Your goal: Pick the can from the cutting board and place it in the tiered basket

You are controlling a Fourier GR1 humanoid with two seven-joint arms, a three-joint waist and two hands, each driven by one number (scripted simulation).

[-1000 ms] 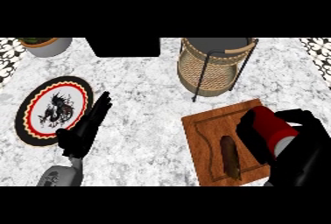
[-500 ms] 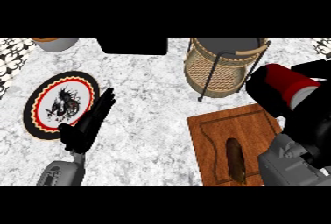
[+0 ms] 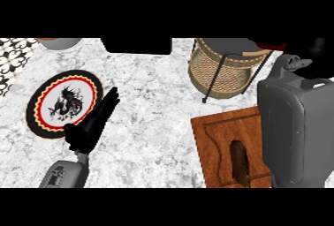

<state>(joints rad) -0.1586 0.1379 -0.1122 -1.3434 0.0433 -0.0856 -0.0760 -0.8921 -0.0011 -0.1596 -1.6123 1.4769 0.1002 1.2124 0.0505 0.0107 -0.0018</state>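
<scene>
Because the right hand (image 3: pixel 313 46) is mostly hidden, its grip cannot be told; a red bit of can (image 3: pixel 271 45) is seen above the basket (image 3: pixel 222 66). If let go off-centre, it could be tipped out. The left hand (image 3: pixel 91 123) is rested open.

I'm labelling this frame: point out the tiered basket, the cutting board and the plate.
tiered basket (image 3: pixel 225 70): head view, on its woven wall.
cutting board (image 3: pixel 218 145): head view, on bare wood left of the groove.
plate (image 3: pixel 49 108): head view, on its pale inner ring.

Left hand (image 3: pixel 91 126) open, fingers straight, resting at lower left. Right forearm (image 3: pixel 297 132) raised along right edge.
</scene>
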